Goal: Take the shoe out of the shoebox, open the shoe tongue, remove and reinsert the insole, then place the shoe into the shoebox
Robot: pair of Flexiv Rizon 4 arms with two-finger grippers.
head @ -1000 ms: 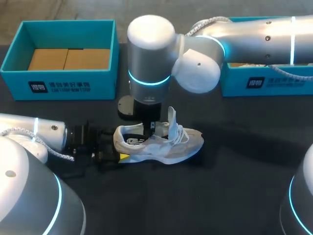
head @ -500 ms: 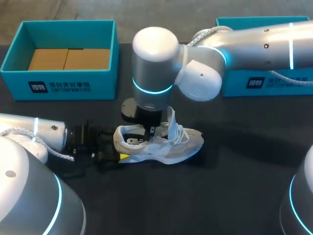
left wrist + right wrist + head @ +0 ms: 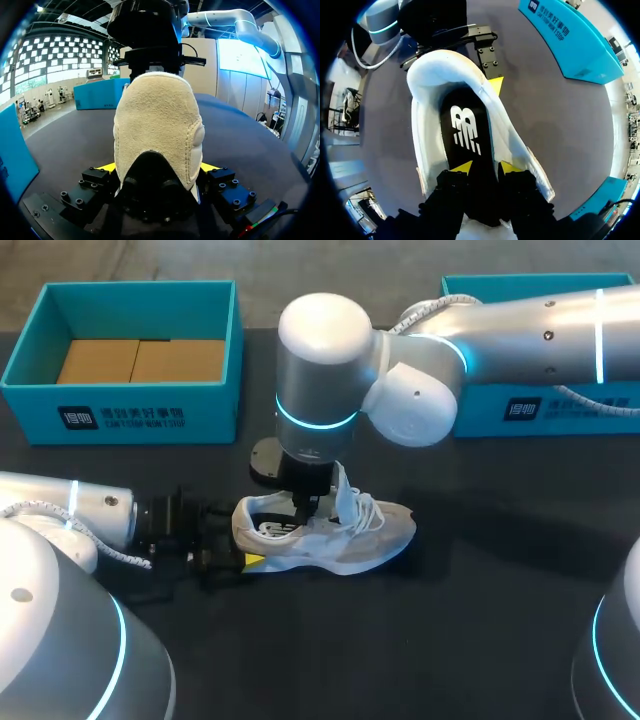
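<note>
Overhead, the shoe (image 3: pixel 365 540) is lying on its sole in the middle of the dark surface (image 3: pixel 470 630), with its toe pointing to my right and its tongue (image 3: pixel 346 488) standing up. The left fingers (image 3: pixel 253 560) are clamping its heel from the left, low over the surface. The right arm (image 3: pixel 520 320) is coming in from the right and hanging straight down over the opening, with the right fingers (image 3: pixel 303 505) dipping inside. The teal shoebox (image 3: pixel 125 418) is sitting at the far left edge, well apart from the shoe. A second teal box (image 3: pixel 545 408) is sitting at the far right, behind the right arm. Bare surface is stretching wide beyond the toe and toward the near edge.

From the left wrist, the left fingers (image 3: pixel 107 167) are pressing on both sides of the padded heel of the shoe (image 3: pixel 157 115), with a yellow tip showing at each side. The right arm's wrist is looming just above the collar.

From the right wrist, the right fingers (image 3: pixel 462 166) are standing a little spread inside the shoe (image 3: pixel 426 120). Their tips are pointing down over the black insole (image 3: pixel 467 127) and pinching nothing. The white collar is running close along both sides of them, leaving little room. The left fingers (image 3: pixel 496 84) are showing at the heel ahead.
</note>
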